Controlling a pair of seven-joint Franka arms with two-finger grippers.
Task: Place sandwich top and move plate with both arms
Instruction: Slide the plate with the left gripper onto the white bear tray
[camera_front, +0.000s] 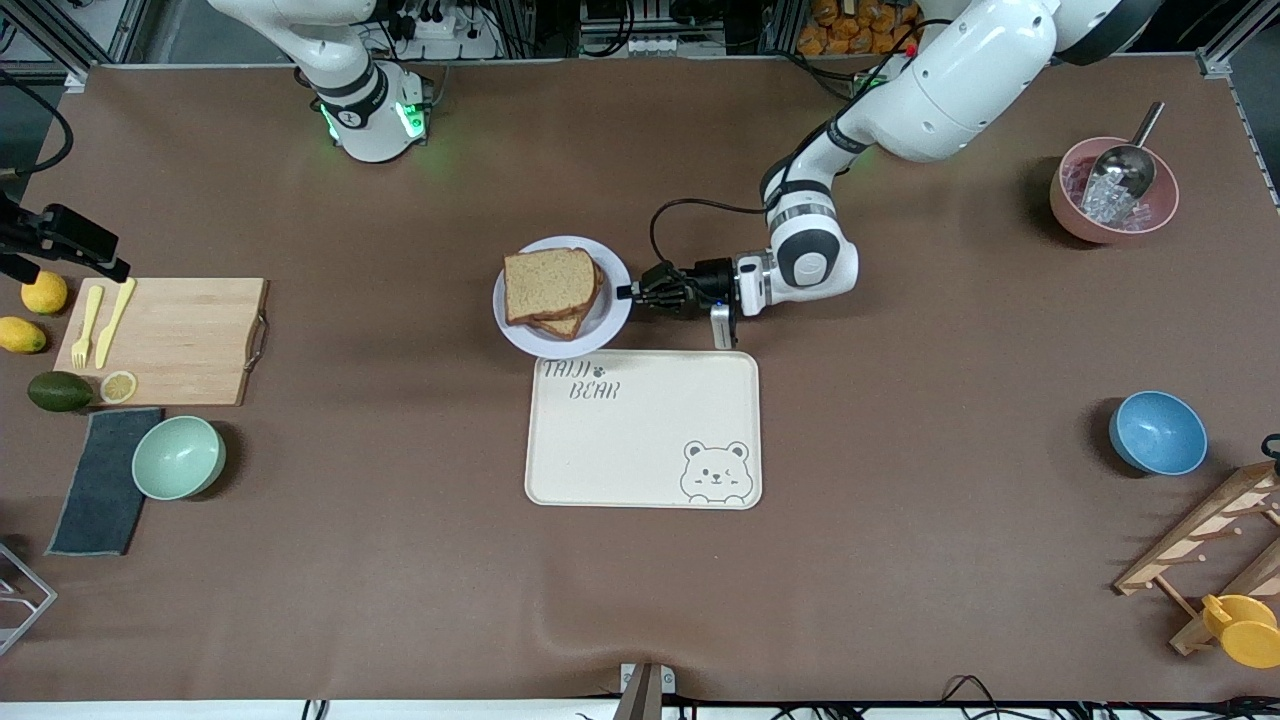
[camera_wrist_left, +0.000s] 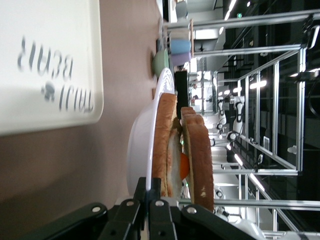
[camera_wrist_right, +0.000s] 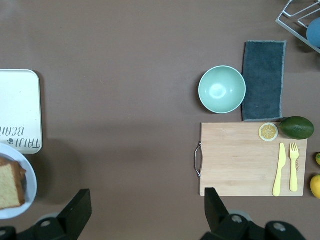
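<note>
Low, left end effector (camera_front: 632, 292) clamps plate (camera_front: 612, 325) rim; right end effector (camera_wrist_right: 145, 212) raised, open.

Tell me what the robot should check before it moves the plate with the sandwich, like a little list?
1. Sandwich top on the sandwich: ok, it lies on the egg slice, a bit askew.
2. Left gripper gripping the plate: ok, shut on the rim at the side toward the left arm's end of the table.
3. Right gripper on the plate: not ok, it is open and hangs up in the air near the cutting board, away from the plate.
4. Tray free of things: ok, nothing lies on it.
5. Plate apart from the tray: cannot tell, their edges meet or overlap in the front view.
</note>
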